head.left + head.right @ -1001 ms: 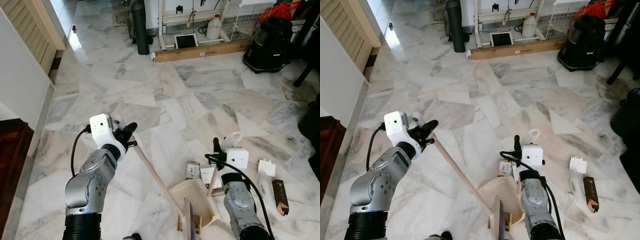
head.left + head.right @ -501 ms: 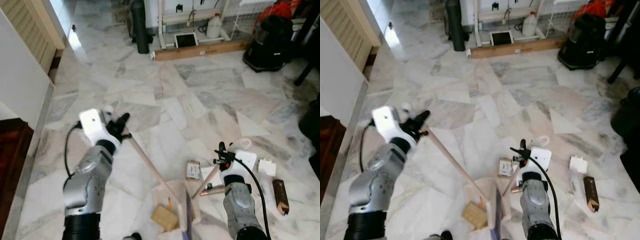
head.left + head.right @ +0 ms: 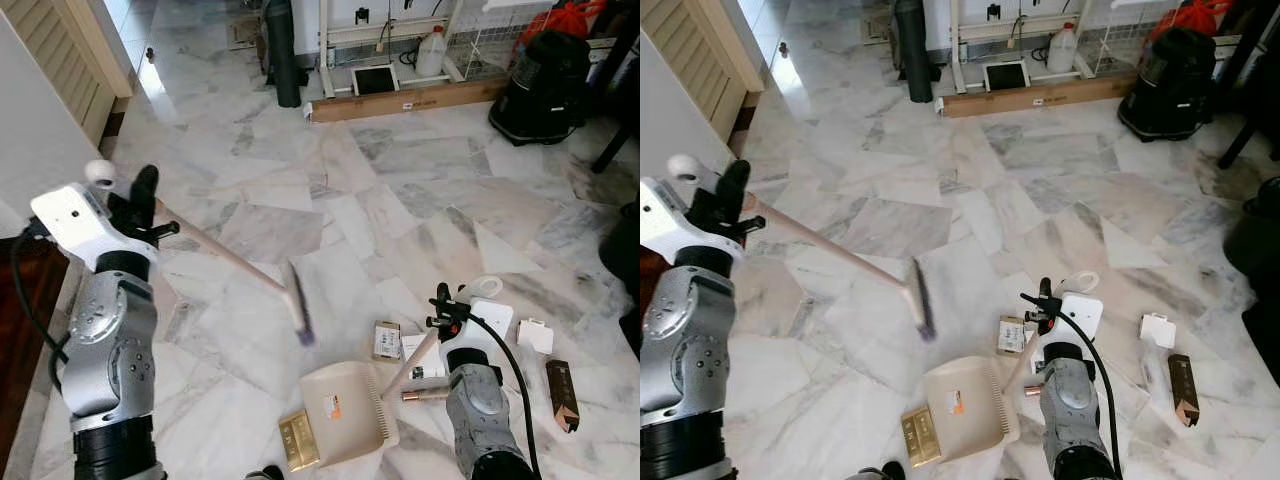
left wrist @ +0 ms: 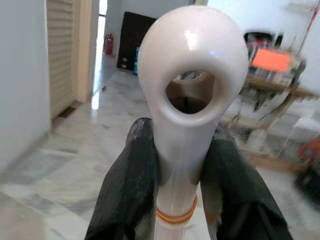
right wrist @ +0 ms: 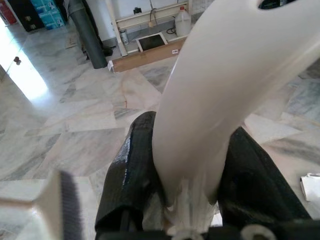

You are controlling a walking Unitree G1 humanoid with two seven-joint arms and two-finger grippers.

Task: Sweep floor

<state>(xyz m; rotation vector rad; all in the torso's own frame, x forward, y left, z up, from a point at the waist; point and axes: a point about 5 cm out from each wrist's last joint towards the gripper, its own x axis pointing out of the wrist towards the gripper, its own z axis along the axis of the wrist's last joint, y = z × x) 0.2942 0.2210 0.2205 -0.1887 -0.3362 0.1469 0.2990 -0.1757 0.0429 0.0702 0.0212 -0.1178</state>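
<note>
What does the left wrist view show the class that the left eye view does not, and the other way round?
Left wrist view: the hanging loop at the end of the broom handle, with black fingers pressed on either side. Left eye view: the broom head, the dustpan held by the right hand, and a gold box beside it. Both: the left hand gripping the broom handle.

A home, likely a utility or back room. The floor (image 3: 400, 190) is polished grey-white marble slabs. Against the far wall stands a white rack (image 3: 385, 40) with a plastic jug (image 3: 429, 52) beside it and a long cardboard box (image 3: 405, 100) lying just in front. Right of the rack sits a black vacuum (image 3: 545, 85); left of it, a louvred door (image 3: 50, 60). Small cartons (image 3: 385, 340) litter the floor well before the rack.
</note>
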